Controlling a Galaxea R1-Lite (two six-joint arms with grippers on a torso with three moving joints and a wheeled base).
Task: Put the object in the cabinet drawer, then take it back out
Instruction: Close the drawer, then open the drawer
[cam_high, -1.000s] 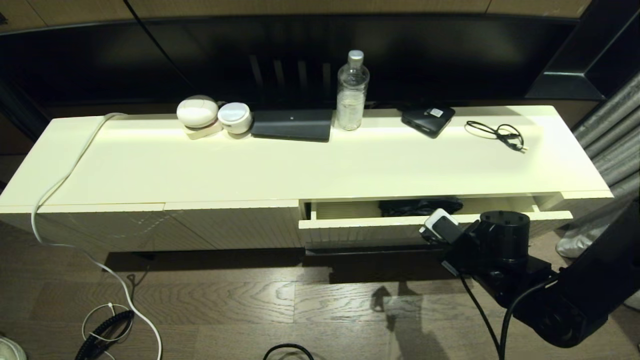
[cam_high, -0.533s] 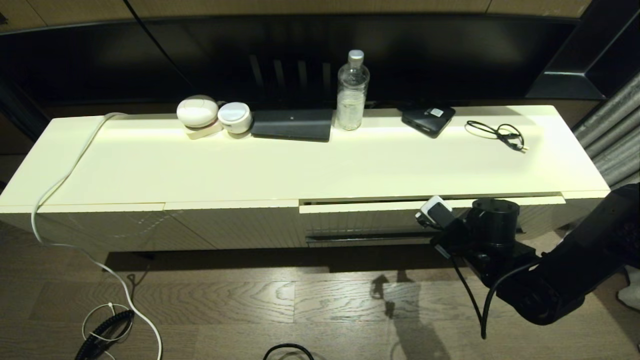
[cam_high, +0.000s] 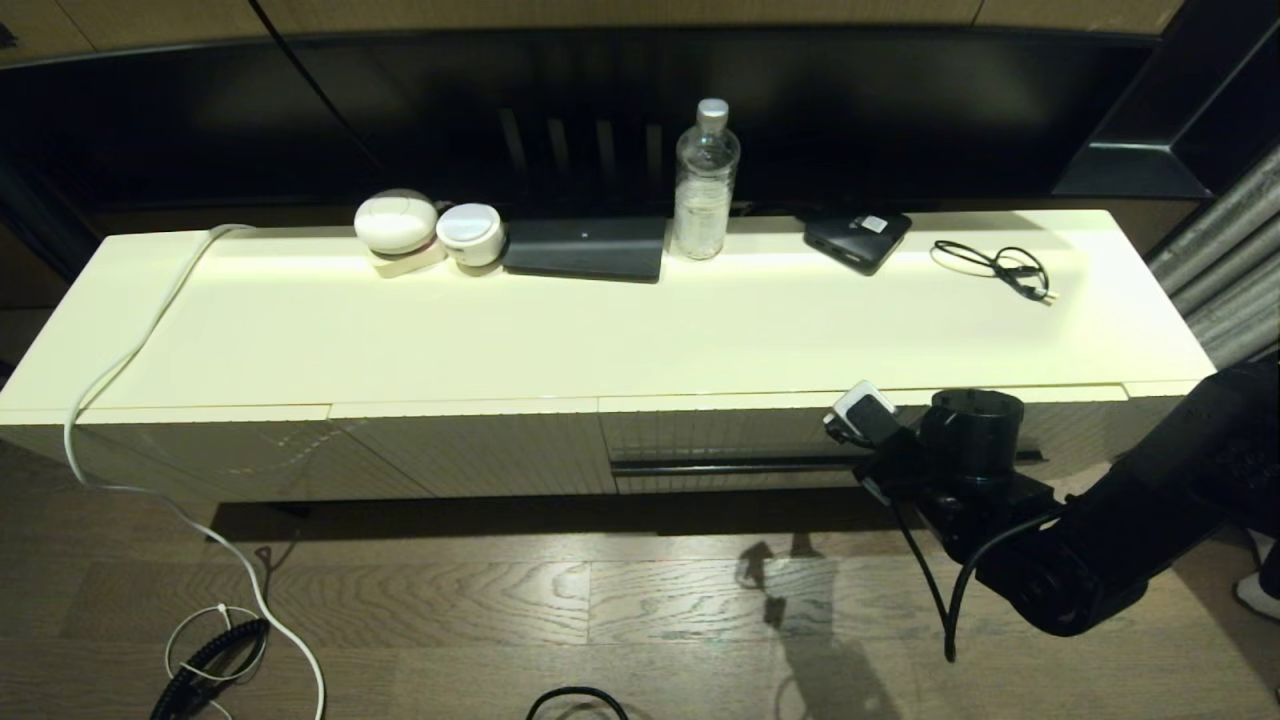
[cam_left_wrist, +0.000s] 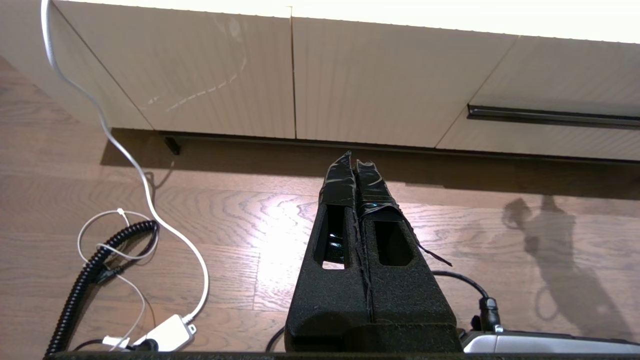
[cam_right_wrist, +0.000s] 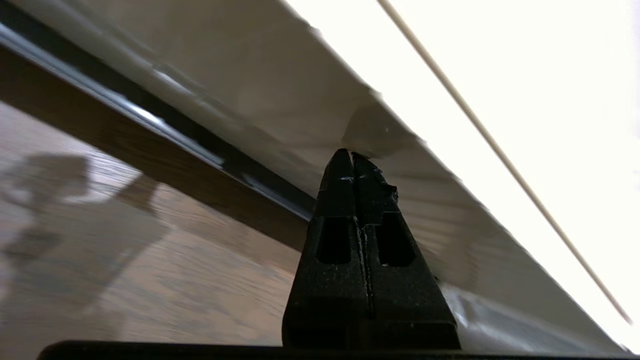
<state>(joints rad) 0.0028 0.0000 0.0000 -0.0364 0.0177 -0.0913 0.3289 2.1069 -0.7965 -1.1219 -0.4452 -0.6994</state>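
The cabinet drawer is closed flush with the cream front, its dark handle groove running along below. The umbrella is hidden from every view. My right gripper is shut with nothing in it, its tips touching the ribbed drawer front above the groove. In the head view the right arm reaches in low from the right and its wrist covers the fingers. My left gripper is shut and empty, parked low over the wooden floor, facing the cabinet's left panels; the drawer lies off to its side.
On the cabinet top stand a clear bottle, a flat dark slab, two white round devices, a small black box with a white label and a thin black cable. A white cord hangs to the floor.
The drawer was partly open with the black umbrella showing inside; it has slid shut. My right gripper moved toward the cabinet with the drawer front. The left arm has not moved.
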